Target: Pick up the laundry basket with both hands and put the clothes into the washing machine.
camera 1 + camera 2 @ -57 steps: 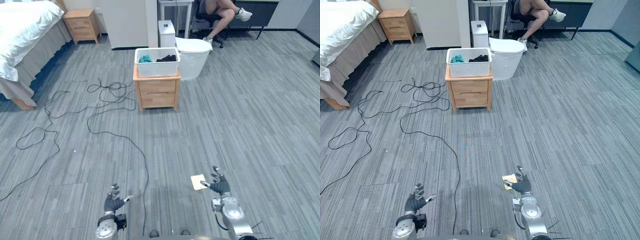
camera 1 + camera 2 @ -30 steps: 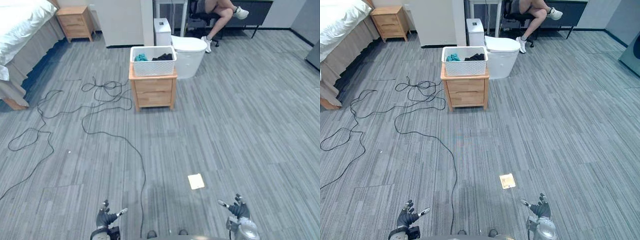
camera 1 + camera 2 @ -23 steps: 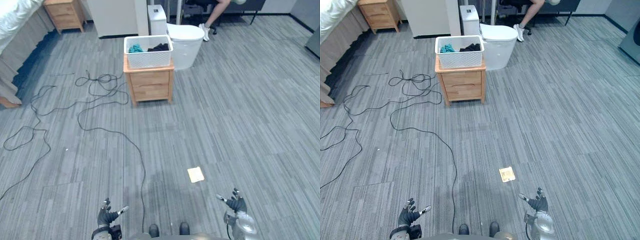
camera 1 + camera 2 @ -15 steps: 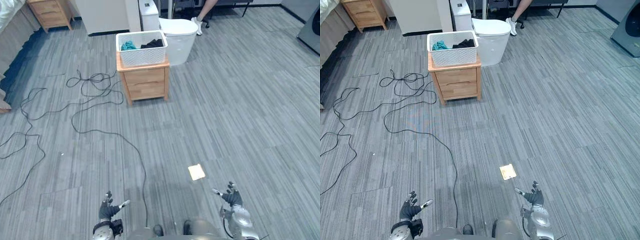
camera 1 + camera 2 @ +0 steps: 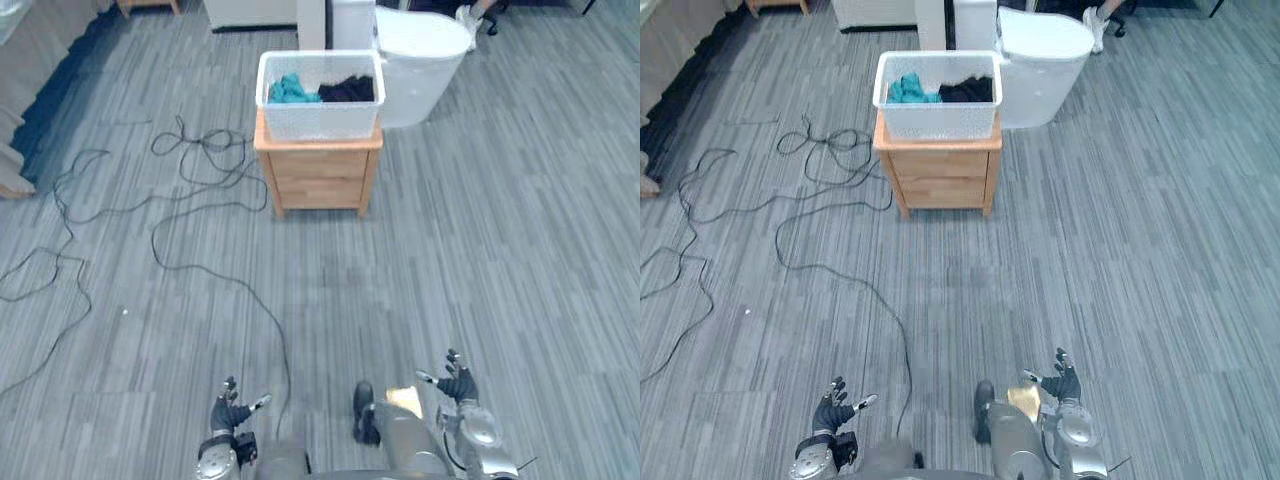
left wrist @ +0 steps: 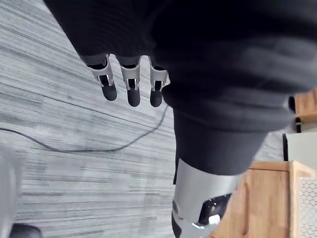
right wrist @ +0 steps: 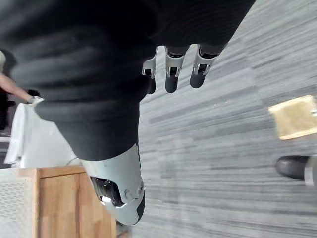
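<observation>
1 laundry basket, white, holding teal and black clothes, atop wooden table. 2 hands, left hand and right hand: fingers spread, empty, well apart from basket.

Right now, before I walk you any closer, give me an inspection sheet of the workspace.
Surface: grey striped floor; wooden nightstand ahead.
Job's things: white laundry basket on the nightstand, holding teal cloth and black cloth; white toilet behind it, to the right.
Clutter: tan card on the floor by the right hand.
Hands: left hand and right hand both open, low, holding nothing, far from the basket.
Cables: black cable looped on the floor left of the nightstand.
Surroundings: bed edge far left; person's shoe beyond the toilet.
</observation>
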Tool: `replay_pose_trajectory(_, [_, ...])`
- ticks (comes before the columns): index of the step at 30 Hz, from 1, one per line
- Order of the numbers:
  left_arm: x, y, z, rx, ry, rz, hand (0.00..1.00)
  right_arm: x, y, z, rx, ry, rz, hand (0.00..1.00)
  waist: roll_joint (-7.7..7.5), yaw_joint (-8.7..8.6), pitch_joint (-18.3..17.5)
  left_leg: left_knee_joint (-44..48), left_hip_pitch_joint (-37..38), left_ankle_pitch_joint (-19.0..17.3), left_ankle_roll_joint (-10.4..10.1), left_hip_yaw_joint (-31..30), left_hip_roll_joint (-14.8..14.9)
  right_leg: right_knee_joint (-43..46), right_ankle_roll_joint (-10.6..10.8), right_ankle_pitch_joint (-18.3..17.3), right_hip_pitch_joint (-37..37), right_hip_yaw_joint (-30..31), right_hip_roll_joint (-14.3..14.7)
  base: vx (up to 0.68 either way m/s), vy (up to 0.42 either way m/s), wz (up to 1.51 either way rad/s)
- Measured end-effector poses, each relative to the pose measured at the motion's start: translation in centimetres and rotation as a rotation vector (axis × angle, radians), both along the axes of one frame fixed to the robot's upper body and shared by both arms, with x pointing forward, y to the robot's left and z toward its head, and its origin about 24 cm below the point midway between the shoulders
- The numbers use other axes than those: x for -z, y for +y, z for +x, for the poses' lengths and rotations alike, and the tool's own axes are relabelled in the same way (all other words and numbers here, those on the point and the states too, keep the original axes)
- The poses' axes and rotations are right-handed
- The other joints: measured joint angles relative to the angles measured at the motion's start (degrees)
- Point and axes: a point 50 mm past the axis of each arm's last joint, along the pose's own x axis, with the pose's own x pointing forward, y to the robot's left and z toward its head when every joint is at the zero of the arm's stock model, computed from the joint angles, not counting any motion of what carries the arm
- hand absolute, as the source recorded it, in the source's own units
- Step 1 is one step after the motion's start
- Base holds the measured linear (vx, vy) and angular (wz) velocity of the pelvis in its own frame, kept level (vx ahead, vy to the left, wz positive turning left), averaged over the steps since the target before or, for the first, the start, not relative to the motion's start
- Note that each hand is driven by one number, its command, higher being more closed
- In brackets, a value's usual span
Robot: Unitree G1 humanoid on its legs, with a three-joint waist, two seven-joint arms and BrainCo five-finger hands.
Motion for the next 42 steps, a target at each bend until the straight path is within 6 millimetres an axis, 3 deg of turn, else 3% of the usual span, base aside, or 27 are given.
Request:
replay_pose_trajectory(1, [-0.1, 0.0, 0.1, 0.002, -0.006, 0.001, 0.0, -0.1, 0.0, 0.2, -0.002, -0.007, -0.002, 0.0, -0.26, 0.35, 0.1, -4.1, -2.0, 0.0, 0.0, 0.1, -0.6, -1.3, 0.5, -0.4, 1.3, 0.2, -0.2, 0.54, -0.014, -0.19])
replay_pose_trajectory(2, [-0.1, -0.1, 0.3, 0.003, -0.011, 0.0, 0.0, -0.5, 0.0, 0.9, -0.001, -0.023, -0.002, 0.0, -0.41, 0.49, 0.7, -15.0, -4.9, 0.1, -0.1, -1.1, -2.5, -2.9, 1.0, -0.9, 3.8, 0.4, -0.5, 0.52, 0.048, -0.19])
replay_pose_trajectory(3, [-0.2, -0.1, 0.4, 0.0, -0.018, -0.001, 0.0, -0.5, -0.3, 0.8, 0.016, -0.023, 0.0, 0.0, -0.75, 1.17, 0.9, -29.5, -5.6, 1.8, -1.4, -3.2, -5.2, -4.3, 1.7, -1.8, 6.1, 1.0, -1.5, 0.52, 0.077, -0.23])
replay_pose_trajectory(5, [-0.3, -0.3, 0.6, 0.004, -0.021, -0.003, 0.0, 0.0, -0.8, 0.3, 0.03, 0.005, -0.009, 0.0, -0.11, 2.23, 0.6, -45.0, -4.9, 5.6, -2.5, -6.2, -6.6, -5.4, 3.8, -4.8, 9.3, 3.0, -1.8, 0.57, 0.178, -0.5])
replay_pose_trajectory(6, [0.1, -0.1, -0.2, 0.001, 0.008, 0.001, 0.0, 0.4, -0.8, -0.3, 0.038, 0.029, -0.011, 0.0, -0.05, 2.29, -0.1, -43.5, -5.3, 10.7, -1.5, -6.8, -6.9, -4.0, 4.9, -8.2, 11.2, 3.5, -2.6, 0.66, 0.272, -0.49])
replay_pose_trajectory(7, [0.2, 0.1, -0.3, 0.002, 0.015, 0.005, 0.0, 0.5, -0.7, -0.4, 0.041, 0.035, -0.007, 0.0, -0.86, 2.21, -0.9, -42.0, -5.5, 12.2, -1.0, -6.4, -7.6, -1.8, 5.0, -10.0, 10.9, 4.1, -3.6, 0.48, 0.207, -0.3])
replay_pose_trajectory(8, [0.2, 0.2, -0.3, 0.001, 0.019, 0.008, 0.0, 0.9, -0.5, -1.2, 0.046, 0.057, 0.0, 0.0, -2.23, 1.66, -1.9, -39.7, -5.4, 12.6, -0.2, -5.7, -9.1, 6.4, 5.5, -12.0, 8.3, 4.9, -5.9, 0.81, 0.296, -0.29])
replay_pose_trajectory(10, [0.3, 0.7, -0.5, 0.006, 0.03, 0.023, 0.0, 1.3, -0.1, -1.4, 0.045, 0.076, 0.011, 0.0, -3.93, 1.53, -2.3, -37.9, -2.8, 10.4, 3.3, -4.1, -10.4, 26.4, 8.1, -11.0, 0.8, 5.5, -9.0, 0.75, 0.231, -0.27])
replay_pose_trajectory(11, [0.3, 1.1, -0.5, 0.013, 0.035, 0.038, 0.0, 1.6, 0.3, -1.8, 0.041, 0.094, 0.019, 0.0, -5.45, 0.99, -2.0, -36.8, 0.5, 7.8, 5.6, -3.0, -12.1, 40.8, 11.7, -4.4, -4.1, 6.4, -12.1, 0.62, 0.162, -0.06])
replay_pose_trajectory(12, [0.5, 1.0, -0.8, 0.024, 0.057, 0.037, 0.0, 1.8, 0.6, -1.9, 0.028, 0.104, 0.02, 0.0, -5.54, -0.04, -2.0, -35.7, 4.3, 4.8, 6.9, -2.6, -12.7, 51.7, 11.8, -2.9, -7.5, 6.1, -13.7, 0.62, 0.165, -0.07])
replay_pose_trajectory(14, [0.8, 0.9, -1.1, 0.037, 0.081, 0.04, 0.0, 1.9, 0.9, -2.0, -0.002, 0.111, 0.011, 0.0, -4.43, -0.03, -1.4, -37.0, 12.0, 1.5, 7.6, -2.2, -12.5, 59.4, 8.7, -4.9, -11.5, 4.4, -14.2, 0.59, 0.149, -0.18])
replay_pose_trajectory(16, [0.7, 0.9, -1.0, 0.041, 0.076, 0.039, 0.0, 1.8, 1.3, -1.8, -0.041, 0.108, 0.003, 0.0, -3.34, -0.28, -1.1, -41.5, 19.1, 0.9, 7.6, -2.1, -12.3, 56.6, 8.1, -7.0, -15.3, 1.0, -13.8, 0.59, 0.098, -0.06])
replay_pose_trajectory(18, [0.7, 0.9, -1.0, 0.041, 0.072, 0.039, 0.0, 1.7, 1.5, -1.5, -0.066, 0.101, -0.003, 0.0, -2.67, -0.9, -0.8, -44.9, 23.7, 1.0, 7.6, -2.2, -11.3, 45.3, 8.6, -8.2, -18.9, -1.9, -11.9, 0.5, 0.01, 0.11])
replay_pose_trajectory(19, [0.8, 0.9, -1.1, 0.04, 0.077, 0.039, 0.0, 1.6, 1.5, -1.3, -0.068, 0.096, -0.004, 0.0, -2.77, -1.49, -0.8, -45.9, 25.2, 0.8, 7.4, -2.3, -10.8, 34.4, 9.1, -7.7, -20.4, -2.2, -10.3, 0.38, -0.022, 0.32])
replay_pose_trajectory(20, [0.8, 1.0, -1.1, 0.041, 0.079, 0.041, 0.0, 1.5, 1.5, -1.1, -0.067, 0.09, -0.006, 0.0, -2.97, -1.91, -0.9, -46.4, 26.2, 0.4, 6.6, -2.4, -10.6, 24.6, 9.7, -5.7, -20.3, -1.6, -8.9, 0.58, -0.038, 0.51])
replay_pose_trajectory(21, [0.8, 1.1, -1.2, 0.042, 0.083, 0.045, 0.0, 1.7, 1.2, -1.6, -0.054, 0.104, -0.008, 0.0, -3.57, -2.05, -1.2, -46.9, 27.8, -1.2, 4.1, -2.6, -10.9, 14.2, 8.8, 0.8, -20.0, -0.4, -7.7, 0.47, -0.07, 0.66])
replay_pose_trajectory(22, [0.9, 1.1, -1.5, 0.044, 0.095, 0.046, 0.0, 2.1, 1.0, -2.5, -0.047, 0.129, -0.008, 0.0, -4.88, -2.03, -2.0, -46.4, 29.1, -3.2, 2.6, -4.2, -11.6, 12.5, 6.2, 10.1, -19.9, 1.7, -7.6, 0.48, -0.101, 0.63])
replay_pose_trajectory(25, [1.3, -0.2, -1.5, 0.047, 0.101, 0.017, 0.0, 2.3, 0.5, -3.5, -0.031, 0.149, -0.014, 0.0, -2.52, -2.06, -2.5, -34.8, 25.9, -3.5, 0.9, -6.6, -9.0, 14.9, 6.3, 5.0, -17.6, -1.7, -7.7, 0.49, -0.156, 0.51])
replay_pose_trajectory(27, [1.4, -1.4, -1.6, 0.023, 0.099, -0.023, 0.0, 1.8, 0.4, -3.4, -0.025, 0.119, -0.016, 0.0, 0.48, -1.57, -2.6, -15.7, 17.6, -1.5, -4.1, -4.8, -3.5, 11.9, 4.6, 3.2, -12.8, -3.4, -5.1, 0.5, -0.198, 0.25])
replay_pose_trajectory(29, [1.4, -1.4, -1.5, 0.015, 0.094, -0.027, 0.0, 1.8, 0.5, -3.2, 0.004, 0.109, 0.003, 0.0, 0.37, -1.28, -2.8, -13.8, 16.0, -2.2, -2.9, -2.3, -0.6, 9.0, 4.3, 3.1, -8.6, -4.1, -4.5, 0.37, -0.093, 0.08])
replay_pose_trajectory(32, [1.4, -1.3, -1.5, 0.012, 0.092, -0.025, 0.0, 1.6, -0.1, -3.1, 0.045, 0.1, 0.002, 0.0, 0.06, -0.77, -3.0, -25.1, 14.6, -2.8, -2.0, -1.8, 0.1, 5.6, 4.4, 3.1, -5.1, -3.5, -5.1, 0.26, -0.007, -0.05])
replay_pose_trajectory(34, [1.5, -1.3, -1.7, 0.012, 0.101, -0.025, 0.0, 1.6, -0.8, -3.2, 0.078, 0.102, -0.013, 0.0, 0.77, -0.41, -3.4, -37.7, 15.0, -1.2, -3.4, -4.2, -0.9, 5.3, 5.4, 3.0, -5.1, -2.7, -5.7, 0.15, 0.116, -0.19])
replay_pose_trajectory(35, [1.6, -1.5, -1.8, 0.01, 0.104, -0.03, 0.0, 1.6, -1.5, -3.5, 0.087, 0.11, -0.034, 0.0, 2.14, -0.44, -3.8, -44.3, 14.7, 6.0, -3.4, -5.9, -0.9, 4.6, 6.6, 3.0, -5.1, -2.4, -4.8, 0.16, 0.2, -0.22])
replay_pose_trajectory(36, [1.7, -1.0, -2.1, 0.008, 0.121, -0.018, 0.0, 1.9, -1.5, -3.9, 0.097, 0.131, -0.03, 0.0, 1.01, 0.11, -4.2, -44.9, 15.8, 5.8, -3.2, -5.2, -1.9, 3.5, 8.3, 3.5, -4.5, -1.4, -5.6, 0.16, 0.199, -0.19])
replay_pose_trajectory(38, [1.8, -0.4, -2.6, 0.005, 0.137, -0.004, 0.0, 2.0, -1.2, -4.4, 0.104, 0.131, -0.022, 0.0, -0.21, -0.14, -5.0, -47.9, 17.4, 6.6, -2.2, -5.0, -3.5, 1.9, 9.0, 3.7, -3.4, -1.3, -7.3, 0.11, 0.14, 0.02])
replay_pose_trajectory(40, [1.9, -0.1, -3.0, 0.001, 0.145, 0.004, 0.0, 1.8, -1.4, -4.6, 0.11, 0.128, -0.036, 0.0, -0.61, -0.03, -5.5, -50.3, 18.9, 7.2, -1.4, -3.9, -5.0, 1.1, 9.8, 3.9, -3.0, -0.5, -8.2, 0.07, 0.108, -0.06])
replay_pose_trajectory(42, [1.7, 0.5, -3.3, -0.013, 0.141, 0.016, 0.0, 0.5, -1.7, -3.3, 0.114, 0.055, -0.063, 0.0, -0.54, -0.1, -5.6, -52.3, 19.8, 7.9, -0.5, -3.0, -6.3, -0.2, 11.0, 4.7, -3.0, 0.3, -9.2, 0.04, 0.101, -0.18])
